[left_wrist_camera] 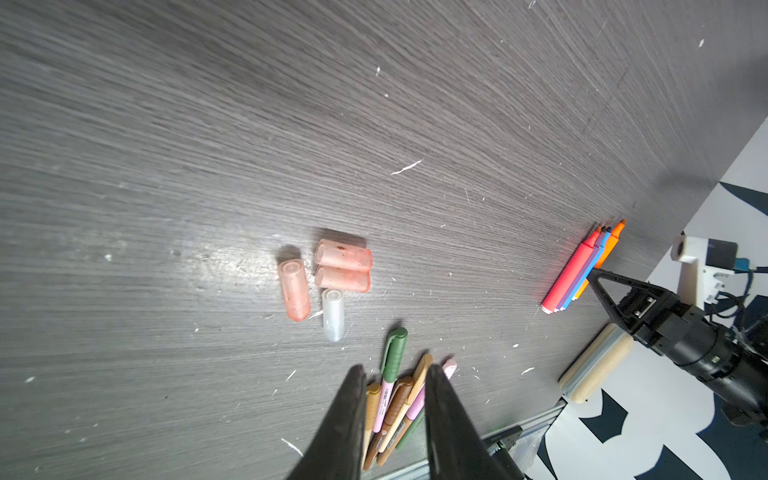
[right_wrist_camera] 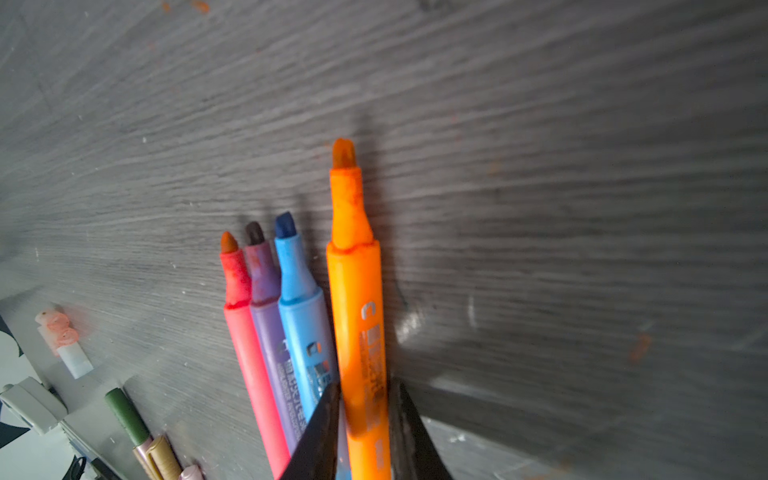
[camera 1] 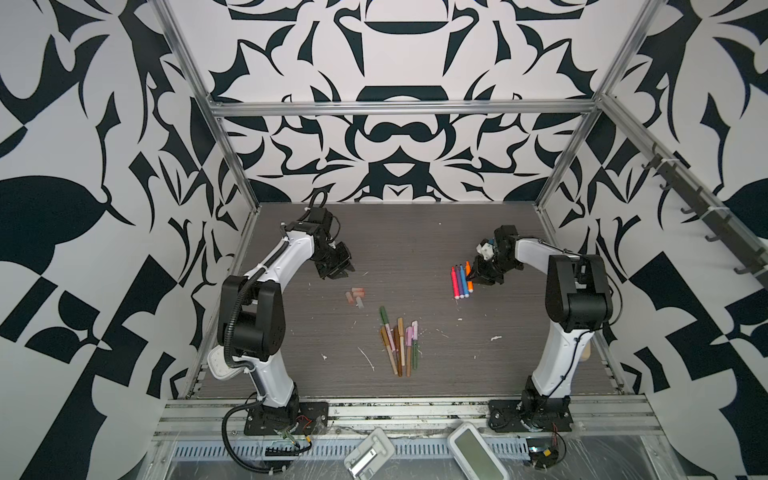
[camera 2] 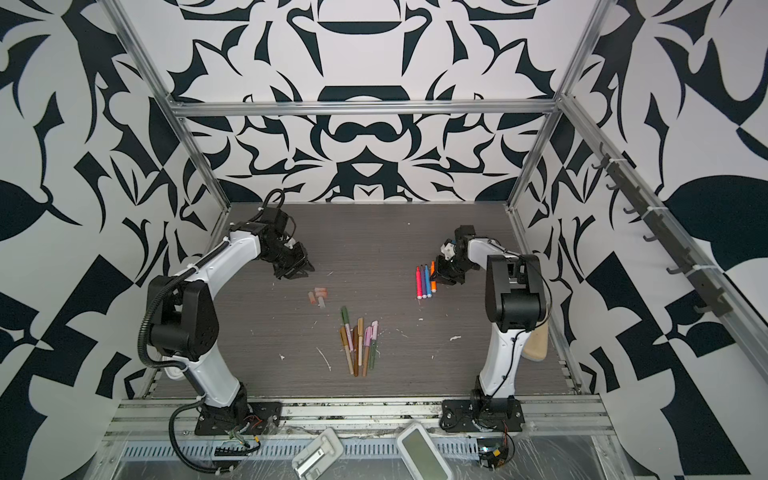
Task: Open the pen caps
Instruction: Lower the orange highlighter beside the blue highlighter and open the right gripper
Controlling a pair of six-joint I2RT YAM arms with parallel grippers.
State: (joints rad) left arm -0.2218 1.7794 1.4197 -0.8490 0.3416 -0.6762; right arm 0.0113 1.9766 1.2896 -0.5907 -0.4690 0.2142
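Note:
Several loose translucent peach and clear pen caps (camera 1: 355, 296) (camera 2: 319, 296) (left_wrist_camera: 332, 274) (right_wrist_camera: 62, 336) lie left of centre. A heap of muted capped pens (camera 1: 399, 345) (camera 2: 359, 345) (left_wrist_camera: 395, 399) lies in the middle front. Three bright uncapped pens (camera 1: 459, 282) (camera 2: 424, 282) (right_wrist_camera: 274, 324) lie side by side at the right. The orange pen (right_wrist_camera: 355, 311) (camera 1: 470, 286) lies beside them, uncapped. My right gripper (right_wrist_camera: 363, 386) (camera 1: 471, 277) (camera 2: 435, 278) straddles its barrel, with thin gaps at both fingers. My left gripper (left_wrist_camera: 397, 370) (camera 1: 343, 273) (camera 2: 303, 273) hovers open and empty behind the caps.
A cream roller-like object (camera 2: 536, 345) (left_wrist_camera: 594, 365) lies by the right wall. Two handheld devices (camera 1: 370, 457) (camera 1: 478, 457) rest on the front rail. White specks dot the dark wood-grain table (camera 1: 415, 257). Metal frame posts bound the table.

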